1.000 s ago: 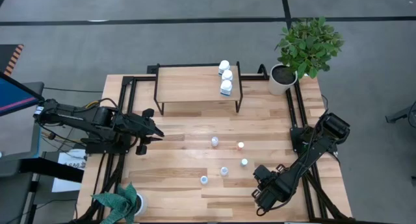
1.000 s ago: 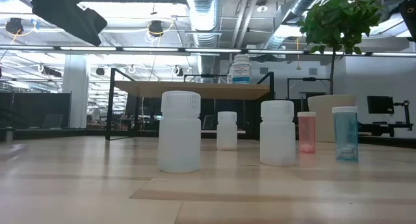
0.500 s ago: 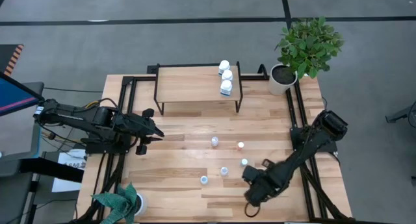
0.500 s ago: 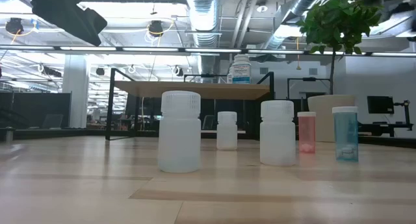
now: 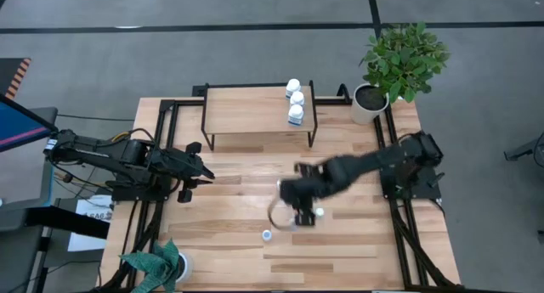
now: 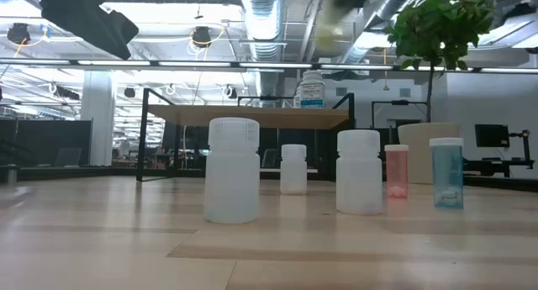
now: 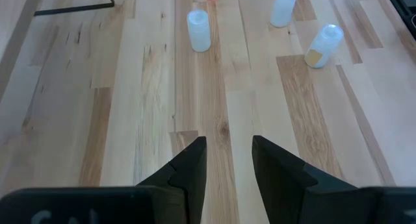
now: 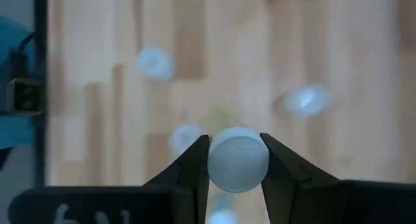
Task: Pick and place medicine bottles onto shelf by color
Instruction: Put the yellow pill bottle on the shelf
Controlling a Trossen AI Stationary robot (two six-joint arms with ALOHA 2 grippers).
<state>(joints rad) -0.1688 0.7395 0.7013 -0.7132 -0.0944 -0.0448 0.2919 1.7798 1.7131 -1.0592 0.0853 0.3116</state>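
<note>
Spanning the light-wood table (image 5: 229,200), loose medicine bottles (image 6: 232,169) under ceiling ducts (image 6: 261,13).

Light-wood shelf (image 5: 251,110) on thin black legs, upper centre of high view. Three white bottles with bluish labels (image 5: 295,102) upright in a row along its right end. Loose small bottles upright on tabletop at frame centre: in low view, three white ones (image 6: 232,169), one pink (image 6: 396,171), one pale blue (image 6: 446,173). One white-capped bottle (image 8: 238,158) clamped between right gripper (image 8: 235,160) fingers.
</note>
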